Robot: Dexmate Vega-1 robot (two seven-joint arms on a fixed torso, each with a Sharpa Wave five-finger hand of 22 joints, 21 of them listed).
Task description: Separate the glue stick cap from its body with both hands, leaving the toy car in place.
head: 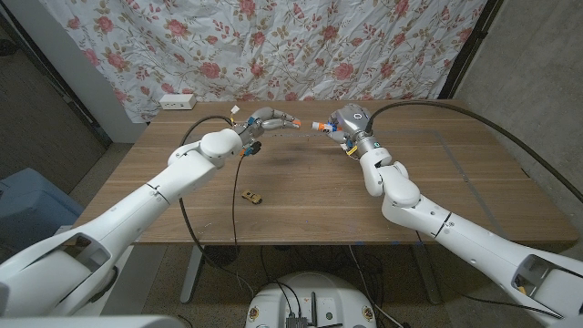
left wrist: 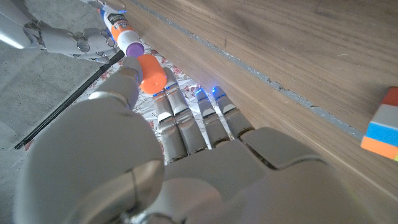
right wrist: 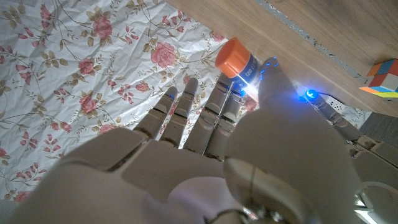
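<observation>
Nearest the front edge of the table [head: 301, 200] we see the toy car [head: 251, 195], small, alone on bare wood, left of centre and well apart from both hands. Open wood lies all around it and across the right half of the table.

Further back, near the far edge, both hands are raised close together. The left hand [head: 264, 123] pinches the orange cap [left wrist: 151, 73] between thumb and a finger; its other fingers reach out straight. The head view gives only a speck of orange there; the left wrist view shows the cap plainly, off the stick, with the glue stick body [left wrist: 120, 28] just beside it, purple end towards the cap, a small gap between them.

The right hand [head: 342, 123] grips the body; in the head view we see its purple end [head: 319, 126] poking out towards the left hand. The right wrist view shows an orange base and blue label of the body [right wrist: 239, 61] held between thumb and fingers, the other fingers narrow and nearly straight.

Both wrist views also catch a coloured block [left wrist: 382, 127], striped orange, blue and red, which we cannot pick out in the head view.

Behind the far edge hangs a floral cloth [head: 273, 46], close to the hands, with a white power strip [head: 178, 101] at the far left corner.
</observation>
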